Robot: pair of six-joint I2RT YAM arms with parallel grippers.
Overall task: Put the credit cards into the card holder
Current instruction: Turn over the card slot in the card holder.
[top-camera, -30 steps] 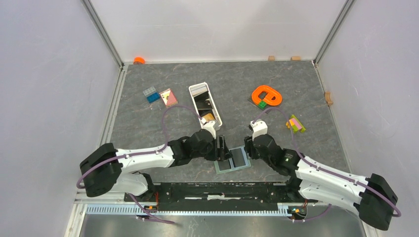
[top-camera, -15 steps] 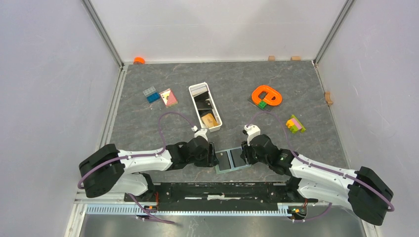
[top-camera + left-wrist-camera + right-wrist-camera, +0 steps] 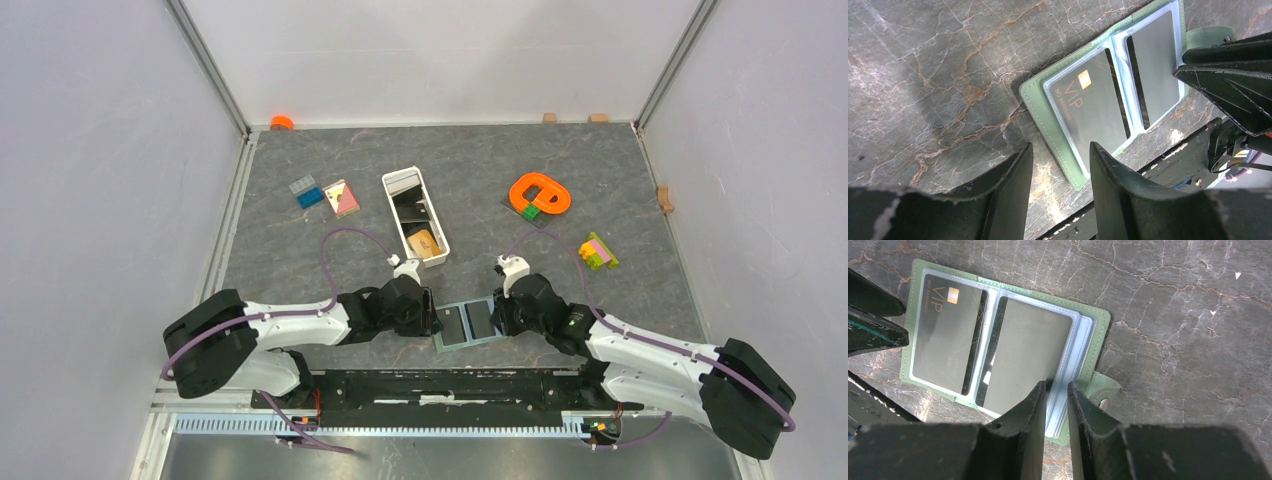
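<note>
**Card holder open at near edge**

The card holder [image 3: 466, 323] is laid open on the counter [image 3: 600, 190], near and central, with two black cards [image 3: 949, 338] sleeved inside. At its left edge the left claw [image 3: 1060, 146] is held with jaws apart and empty. Over its right sleeve the right claw [image 3: 1055, 385] is held with jaws narrowly apart.

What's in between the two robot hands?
The open green card holder, lying flat with two dark cards in its sleeves. The top view shows it sitting right between the left gripper and the right gripper.
</note>
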